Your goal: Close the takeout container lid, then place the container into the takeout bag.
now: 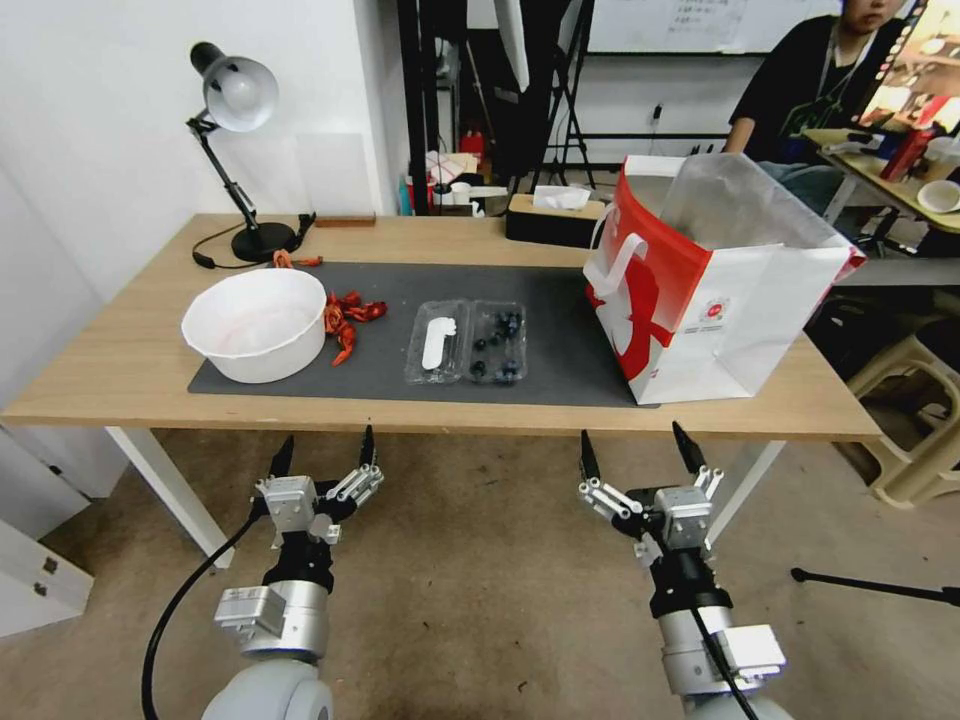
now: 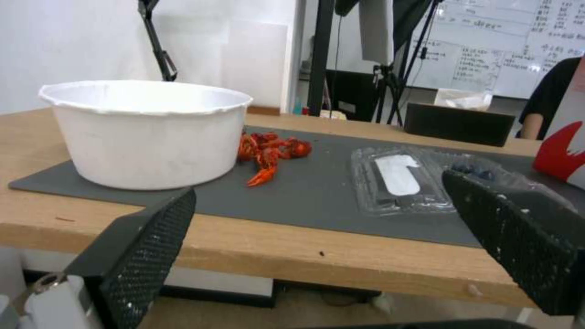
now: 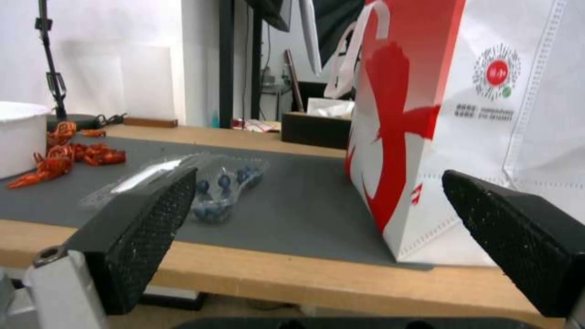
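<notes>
The takeout container (image 1: 497,341) lies open on the grey mat (image 1: 560,370) mid-table, its berry half to the right and its lid (image 1: 438,343) with the white sticker flat to the left. Both wrist views show it too: container (image 3: 226,188), lid (image 2: 399,180). The takeout bag (image 1: 715,285) stands open at the mat's right end, red side toward the container, bag (image 3: 463,123). Both grippers are held in front of the table's front edge, higher than its top, apart from everything: left gripper (image 1: 324,452) open, right gripper (image 1: 637,450) open.
A big white bowl (image 1: 256,322) sits at the mat's left, with red crayfish (image 1: 349,318) beside it. A desk lamp (image 1: 238,140) and a tissue box (image 1: 553,215) stand at the back. A stool (image 1: 915,420) is right of the table.
</notes>
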### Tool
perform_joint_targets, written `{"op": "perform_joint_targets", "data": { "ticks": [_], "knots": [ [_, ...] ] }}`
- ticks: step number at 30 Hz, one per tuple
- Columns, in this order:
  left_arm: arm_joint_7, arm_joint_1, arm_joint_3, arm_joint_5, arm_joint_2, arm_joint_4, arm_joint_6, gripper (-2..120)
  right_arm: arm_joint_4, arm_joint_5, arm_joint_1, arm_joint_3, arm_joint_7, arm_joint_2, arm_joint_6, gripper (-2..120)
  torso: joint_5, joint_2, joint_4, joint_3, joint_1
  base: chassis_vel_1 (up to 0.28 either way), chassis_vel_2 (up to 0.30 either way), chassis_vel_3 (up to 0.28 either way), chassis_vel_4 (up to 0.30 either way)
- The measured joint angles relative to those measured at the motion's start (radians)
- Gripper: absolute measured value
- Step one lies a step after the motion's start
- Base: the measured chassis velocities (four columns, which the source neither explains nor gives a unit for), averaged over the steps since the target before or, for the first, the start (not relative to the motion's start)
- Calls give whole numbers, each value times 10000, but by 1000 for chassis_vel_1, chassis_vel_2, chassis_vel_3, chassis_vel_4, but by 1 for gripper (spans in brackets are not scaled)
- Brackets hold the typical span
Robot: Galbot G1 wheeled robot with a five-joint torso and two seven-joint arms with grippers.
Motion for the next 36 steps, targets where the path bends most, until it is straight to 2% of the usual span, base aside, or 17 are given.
{"op": "perform_joint_targets", "data": {
  "ticks": [8, 11, 12, 15, 16, 17, 18, 19, 20, 22, 23, 25, 26, 27, 30, 31, 36],
  "knots": [
    [-41, -51, 202, -234, 238, -64, -166, 100, 18, -18, -19, -65, 23, 123, 14, 100, 0, 0, 1, 0, 2, 0, 0, 0, 0],
    [-171, -351, 733, -2107, 1196, -85, -283, 100, -18, 45, 67, -79, 24, 160, 9, 100, -2, 1, -2, 0, 2, 0, 0, 0, 0],
    [-171, -351, 733, -2107, 1196, -85, -283, 100, -18, 45, 67, -79, 24, 160, 9, 100, -2, 1, -2, 0, 2, 0, 0, 0, 0],
    [-266, -611, 991, -4081, 2262, -33, -360, 100, -192, 158, 365, -261, 24, 99, -39, 100, -1, 0, 3, 0, 2, 0, 0, 0, 0],
    [-266, -611, 991, -4081, 2262, -33, -360, 100, -192, 158, 365, -261, 24, 99, -39, 100, -1, 0, 3, 0, 2, 0, 0, 0, 0],
    [-330, -824, 1149, -4887, 2663, 4, -318, 100, -250, 186, 424, -300, 23, 97, -56, 100, 0, 0, 5, 1, 2, 0, 0, 0, 0],
    [-355, -889, 1193, -5087, 2746, 6, -296, 100, -265, 191, 430, -305, 24, 103, -61, 100, -1, 0, 4, 2, 3, 0, 0, 0, 0],
    [-552, -1292, 1457, -6401, 3185, 5, 0, 100, -333, 200, 439, -306, 23, 140, -75, 100, -2, 0, -2, 2, 3, 0, 0, 0, 0],
    [-552, -1292, 1457, -6401, 3185, 5, 0, 100, -333, 200, 439, -306, 23, 140, -75, 100, -2, 0, -2, 2, 3, 0, 0, 0, 0],
    [-931, -1863, 1721, -8250, 3572, -110, 581, 100, -442, 242, 557, -319, 24, 176, -141, 100, -1, 0, -7, 2, 3, 0, 0, 0, 0],
    [-931, -1863, 1721, -8250, 3572, -110, 581, 100, -442, 242, 557, -319, 24, 176, -141, 100, -1, 0, -7, 2, 3, 0, 0, 0, 0],
    [-1467, -2253, 1815, -10052, 3729, -241, 1060, 100, -627, 402, 924, -438, 4, 122, -294, 100, 5, 0, 9, 2, 2, 0, 0, 0, 0],
    [-1725, -2490, 1876, -10680, 3771, -246, 1211, 100, -670, 425, 957, -446, -5, 125, -314, 100, 4, 0, 7, 2, 3, 0, 0, 0, 0],
    [-1725, -2490, 1876, -10680, 3771, -246, 1211, 100, -670, 425, 957, -446, -5, 125, -314, 100, 4, 0, 7, 2, 3, 0, 0, 0, 0],
    [-2857, -3562, 2118, -12675, 3828, -29, 1719, 100, -801, 445, 906, -385, -9, 219, -337, 100, 0, 0, -4, 2, 3, 0, 0, 0, 0],
    [-2857, -3562, 2118, -12675, 3828, -29, 1719, 100, -801, 445, 906, -385, -9, 219, -337, 100, 0, 0, -4, 2, 3, 0, 0, 0, 0],
    [-3793, -4741, 2497, -14427, 3766, 802, 1882, 100, -864, 430, 793, -294, -9, 359, -347, 100, -1, -1, -1, 2, 3, 0, 0, 0, 0]
  ]
}}
